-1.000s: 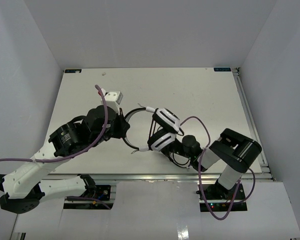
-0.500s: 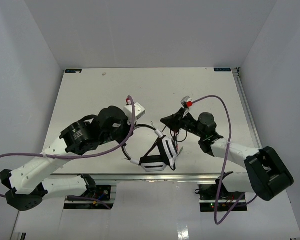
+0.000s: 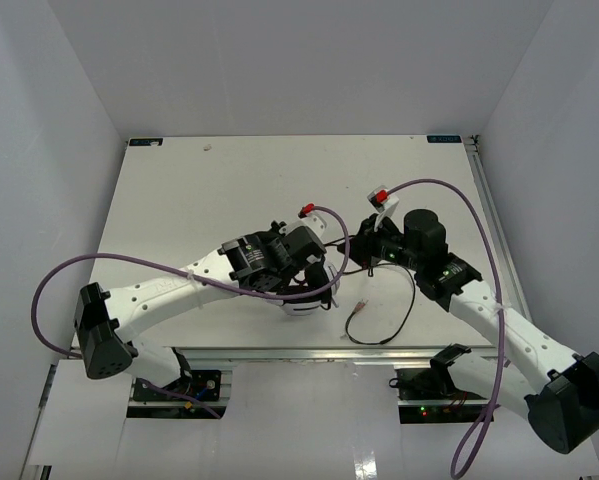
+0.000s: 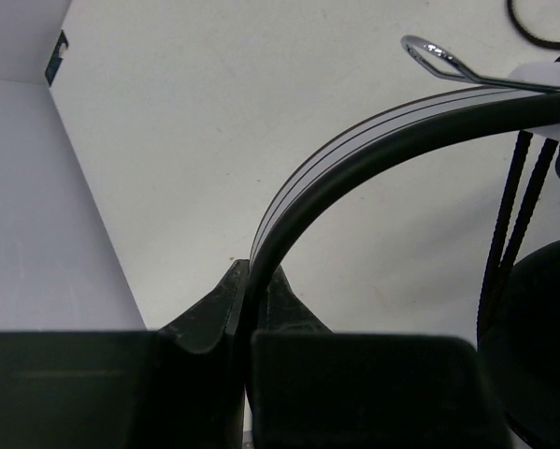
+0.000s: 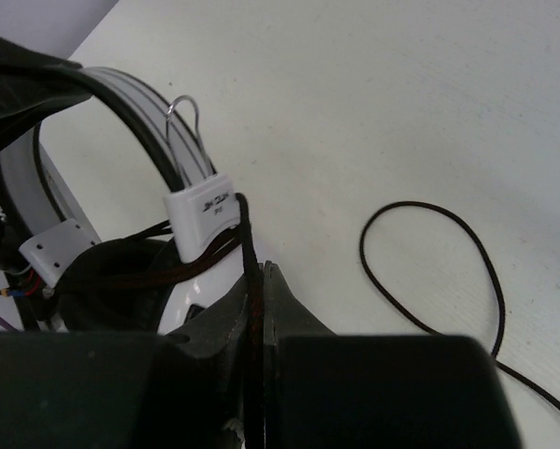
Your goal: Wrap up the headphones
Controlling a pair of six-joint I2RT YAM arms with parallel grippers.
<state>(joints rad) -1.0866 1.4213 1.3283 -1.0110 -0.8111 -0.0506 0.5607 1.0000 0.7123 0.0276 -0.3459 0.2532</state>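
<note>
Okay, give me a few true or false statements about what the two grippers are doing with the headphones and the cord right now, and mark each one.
1. The left gripper is shut on the headband of the headphones. True.
2. The right gripper is open and holds nothing. False: it is shut on the thin dark cord.
3. Part of the cord lies in a loose loop on the table. True.
4. The headphones sit at the far edge of the table. False: in the top view they are toward the near edge, between the two arms.
</note>
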